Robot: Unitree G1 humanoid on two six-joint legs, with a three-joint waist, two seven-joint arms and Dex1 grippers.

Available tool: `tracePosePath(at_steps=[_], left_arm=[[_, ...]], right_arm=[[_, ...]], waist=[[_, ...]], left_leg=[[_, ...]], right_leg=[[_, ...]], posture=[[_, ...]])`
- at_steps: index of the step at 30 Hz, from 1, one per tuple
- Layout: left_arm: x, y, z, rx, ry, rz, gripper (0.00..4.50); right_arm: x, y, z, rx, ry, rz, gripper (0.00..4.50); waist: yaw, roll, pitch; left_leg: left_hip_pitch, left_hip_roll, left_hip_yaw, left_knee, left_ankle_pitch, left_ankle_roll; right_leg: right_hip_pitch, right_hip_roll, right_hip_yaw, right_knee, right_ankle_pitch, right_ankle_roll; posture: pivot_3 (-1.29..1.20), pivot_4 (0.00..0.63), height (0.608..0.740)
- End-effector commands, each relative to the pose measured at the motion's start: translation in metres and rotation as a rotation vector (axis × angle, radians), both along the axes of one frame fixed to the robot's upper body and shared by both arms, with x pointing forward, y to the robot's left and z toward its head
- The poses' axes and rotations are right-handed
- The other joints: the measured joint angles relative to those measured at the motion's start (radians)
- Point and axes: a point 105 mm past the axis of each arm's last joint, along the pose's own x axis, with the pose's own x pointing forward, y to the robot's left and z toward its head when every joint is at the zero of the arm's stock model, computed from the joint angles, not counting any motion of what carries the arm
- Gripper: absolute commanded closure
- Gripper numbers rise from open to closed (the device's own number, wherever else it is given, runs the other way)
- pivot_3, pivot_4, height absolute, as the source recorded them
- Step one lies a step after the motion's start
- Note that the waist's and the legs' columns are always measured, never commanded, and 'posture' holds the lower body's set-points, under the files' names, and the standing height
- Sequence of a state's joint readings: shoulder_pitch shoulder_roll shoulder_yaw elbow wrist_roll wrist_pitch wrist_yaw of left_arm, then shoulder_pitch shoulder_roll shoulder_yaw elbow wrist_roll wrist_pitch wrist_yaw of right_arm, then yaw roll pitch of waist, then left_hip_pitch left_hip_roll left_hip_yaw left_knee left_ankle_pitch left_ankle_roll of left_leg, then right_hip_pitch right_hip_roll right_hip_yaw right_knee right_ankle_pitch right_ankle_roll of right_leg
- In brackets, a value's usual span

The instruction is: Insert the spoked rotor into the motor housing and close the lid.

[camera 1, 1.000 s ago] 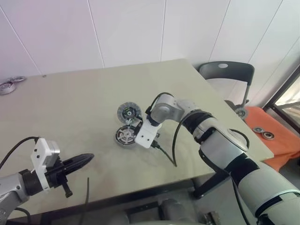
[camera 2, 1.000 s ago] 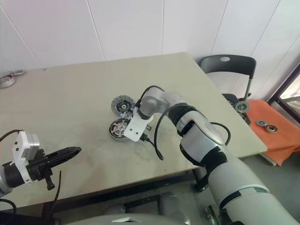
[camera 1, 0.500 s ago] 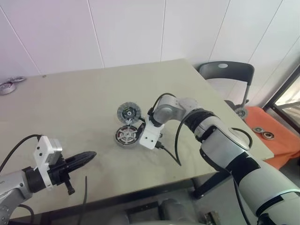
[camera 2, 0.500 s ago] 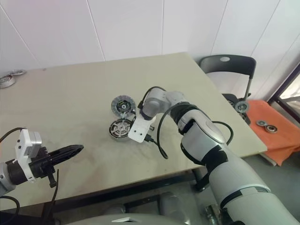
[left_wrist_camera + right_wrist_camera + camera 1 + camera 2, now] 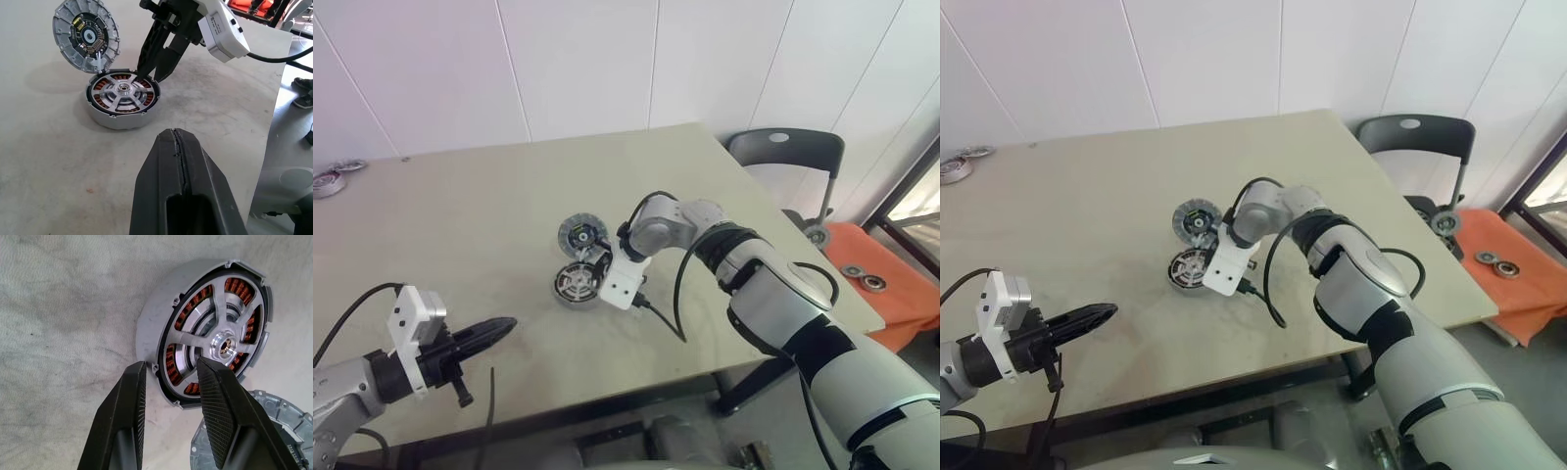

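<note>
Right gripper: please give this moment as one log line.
right gripper: open, astride housing rim | rotor: seated | lid: open | left gripper: shut, idle

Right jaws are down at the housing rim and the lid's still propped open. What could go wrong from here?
1. The right gripper straddles the motor housing rim; lifting may drag the housing or unseat the spoked rotor.
2. The lid leans open beside the black fingers; a sideways move could knock it.
</note>
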State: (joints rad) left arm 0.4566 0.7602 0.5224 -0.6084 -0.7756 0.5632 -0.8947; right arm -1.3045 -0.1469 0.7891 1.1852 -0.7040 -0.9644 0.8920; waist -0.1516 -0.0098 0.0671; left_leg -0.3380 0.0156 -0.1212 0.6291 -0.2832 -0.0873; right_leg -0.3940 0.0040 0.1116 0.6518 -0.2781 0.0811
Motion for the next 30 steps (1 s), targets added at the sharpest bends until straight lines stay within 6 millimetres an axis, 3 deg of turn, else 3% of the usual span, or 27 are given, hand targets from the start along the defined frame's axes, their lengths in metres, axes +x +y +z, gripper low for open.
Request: tracePosePath(at_steps=[1, 10, 17, 30], left_arm=[[0.0, -0.004, 0.004, -0.005, -0.017, -0.013, 4.5], [0.0, -0.006, 0.004, -0.01, -0.019, -0.006, 4.5], [-0.003, -0.006, 0.003, -0.014, -0.016, 0.006, 4.5], [0.0, -0.008, 0.002, -0.031, -0.017, 0.011, 4.5]], right_arm=[[0.001, 0.006, 0.012, 0.003, -0.035, 0.036, 2.79], [-0.005, 0.008, 0.007, -0.005, -0.02, 0.07, 2.79], [-0.013, 0.012, 0.006, 0.017, 0.028, 0.087, 4.47], [-0.013, 0.021, 0.011, 0.034, 0.027, 0.077, 4.47]], waist=[[0.0, 0.0, 0.0], [0.0, 0.0, 0.0], [-0.004, -0.001, -0.001], [-0.003, -0.001, -0.001]], left_leg=[[0.0, 0.0, 0.0, 0.0, 0.0, 0.0], [0.0, 0.0, 0.0, 0.0, 0.0, 0.0], [0.003, 0.0, 0.0, 0.0, 0.0, 0.0], [0.005, 0.0, 0.0, 0.001, 0.0, 0.0]], right_leg=[[0.0, 0.0, 0.0, 0.0, 0.0, 0.0], [0.0, 0.0, 0.0, 0.0, 0.0, 0.001], [0.002, 0.001, 0.0, 0.001, 0.0, 0.001], [0.003, 0.001, 0.0, 0.004, 0.0, -0.001]], posture=[[0.0, 0.0, 0.74], [0.0, 0.0, 0.74], [0.0, 0.0, 0.74], [0.0, 0.0, 0.74]])
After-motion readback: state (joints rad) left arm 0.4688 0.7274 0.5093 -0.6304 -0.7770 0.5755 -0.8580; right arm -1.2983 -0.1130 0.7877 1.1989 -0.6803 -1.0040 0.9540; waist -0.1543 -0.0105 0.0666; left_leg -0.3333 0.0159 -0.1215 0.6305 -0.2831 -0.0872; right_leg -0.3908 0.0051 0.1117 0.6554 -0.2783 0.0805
